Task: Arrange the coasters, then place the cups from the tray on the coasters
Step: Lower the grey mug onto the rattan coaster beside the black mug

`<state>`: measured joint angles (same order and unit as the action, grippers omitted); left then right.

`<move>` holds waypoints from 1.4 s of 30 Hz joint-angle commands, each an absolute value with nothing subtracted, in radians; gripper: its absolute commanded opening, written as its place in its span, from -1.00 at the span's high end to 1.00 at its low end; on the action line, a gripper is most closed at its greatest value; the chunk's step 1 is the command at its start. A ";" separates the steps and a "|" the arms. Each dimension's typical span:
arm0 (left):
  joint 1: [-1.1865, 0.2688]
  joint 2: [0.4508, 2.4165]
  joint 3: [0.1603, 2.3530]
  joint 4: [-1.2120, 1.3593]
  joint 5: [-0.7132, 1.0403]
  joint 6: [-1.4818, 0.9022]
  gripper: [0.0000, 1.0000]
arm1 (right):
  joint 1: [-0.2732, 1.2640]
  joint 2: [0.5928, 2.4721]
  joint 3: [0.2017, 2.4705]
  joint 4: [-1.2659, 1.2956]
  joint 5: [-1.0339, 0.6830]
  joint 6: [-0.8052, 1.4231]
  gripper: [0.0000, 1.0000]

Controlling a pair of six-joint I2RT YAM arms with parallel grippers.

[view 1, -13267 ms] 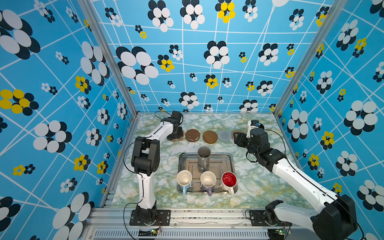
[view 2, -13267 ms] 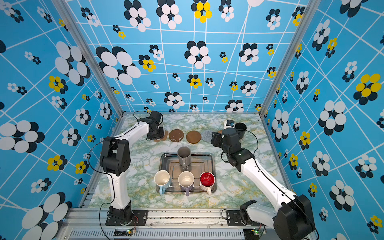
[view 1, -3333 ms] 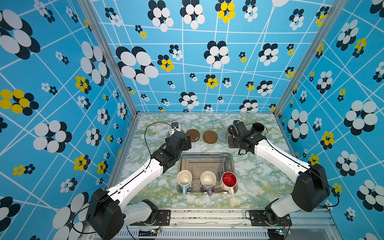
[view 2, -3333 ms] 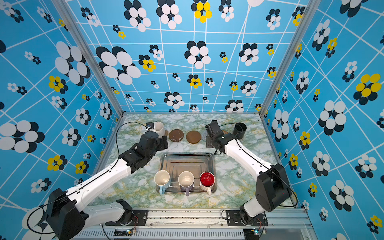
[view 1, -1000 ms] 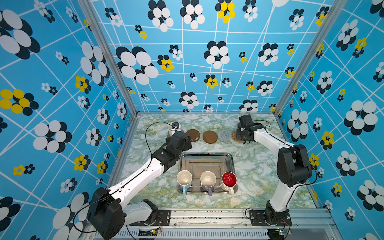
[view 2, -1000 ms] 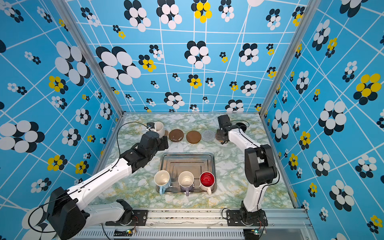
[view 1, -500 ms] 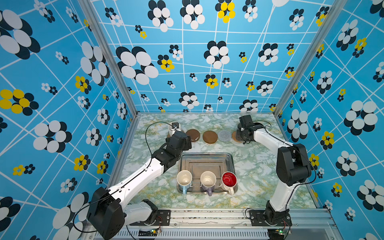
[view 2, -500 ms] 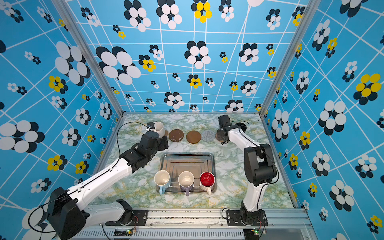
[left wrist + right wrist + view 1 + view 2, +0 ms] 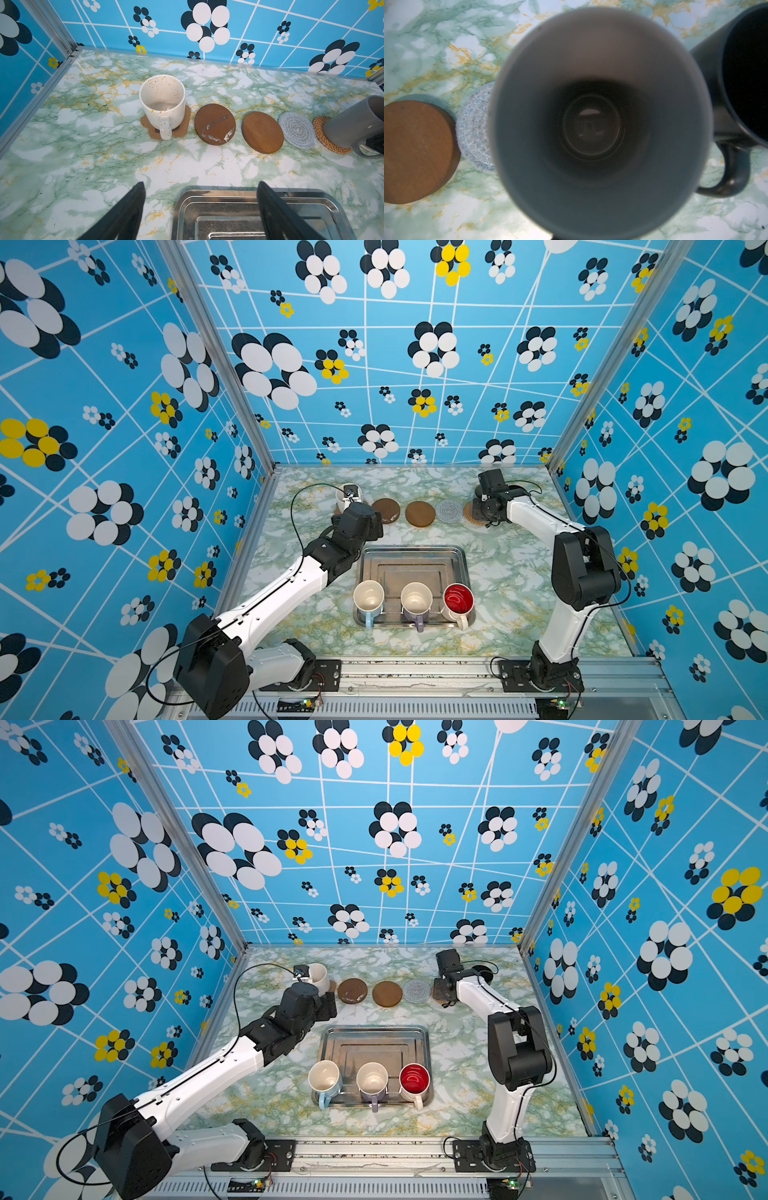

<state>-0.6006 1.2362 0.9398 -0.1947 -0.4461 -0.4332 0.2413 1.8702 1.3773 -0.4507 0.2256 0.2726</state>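
Observation:
Five coasters lie in a row at the back: a paw-shaped one, two brown discs, a grey-white woven round and a tan rattan round. The cream mug stands on the paw coaster. The tall grey mug has its base on the rattan coaster, and my right gripper is shut on its handle. My left gripper hangs open and empty over the tray's far left corner. The tray holds the light blue, lilac and red-inside mugs.
The tall black mug stands on the bare table just right of the grey one, near the back right corner. The patterned walls close in the table at the back and on both sides. The marble top runs right of the tray.
The grey mug has gone from the tray to the rattan coaster in my right gripper. My left arm has drawn back from the cream mug. Over the last second nothing has moved.

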 commanded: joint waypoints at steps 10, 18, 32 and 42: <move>-0.597 1.236 0.958 -0.212 -0.463 -0.418 -0.70 | 0.236 1.874 1.423 -0.377 0.233 0.277 1.00; -0.597 1.230 0.956 -0.210 -0.467 -0.419 -0.70 | 0.235 1.875 1.427 -0.384 0.230 0.278 1.00; -0.597 1.216 0.948 -0.212 -0.471 -0.419 -0.70 | 0.235 1.886 1.436 -0.401 0.226 0.282 1.00; -0.597 1.218 0.950 -0.209 -0.469 -0.417 -0.70 | 0.234 1.886 1.430 -0.414 0.223 0.288 1.00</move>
<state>-0.6006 1.2358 0.9398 -0.1982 -0.4500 -0.4332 0.2413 1.8938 1.3922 -0.4381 0.2226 0.2737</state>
